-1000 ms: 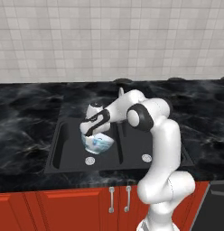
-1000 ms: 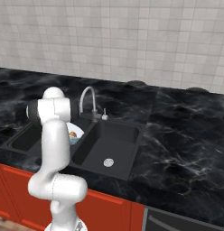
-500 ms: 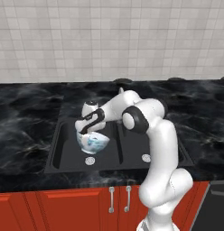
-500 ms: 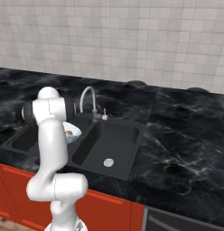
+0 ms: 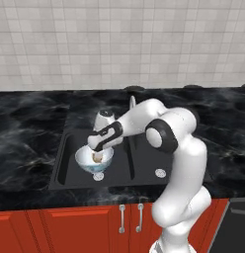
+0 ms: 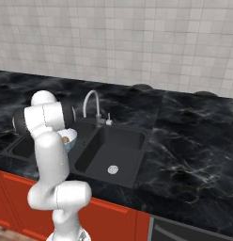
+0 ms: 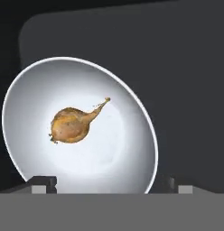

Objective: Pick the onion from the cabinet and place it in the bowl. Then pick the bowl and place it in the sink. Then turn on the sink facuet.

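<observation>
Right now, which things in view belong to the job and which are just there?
Part of the job:
- onion, lying inside the bowl
- bowl, in the left basin
- sink
- sink facuet
- pincer, at the bowl's rim

Just there:
- black marble counter
- red cupboards
- tiled wall
</observation>
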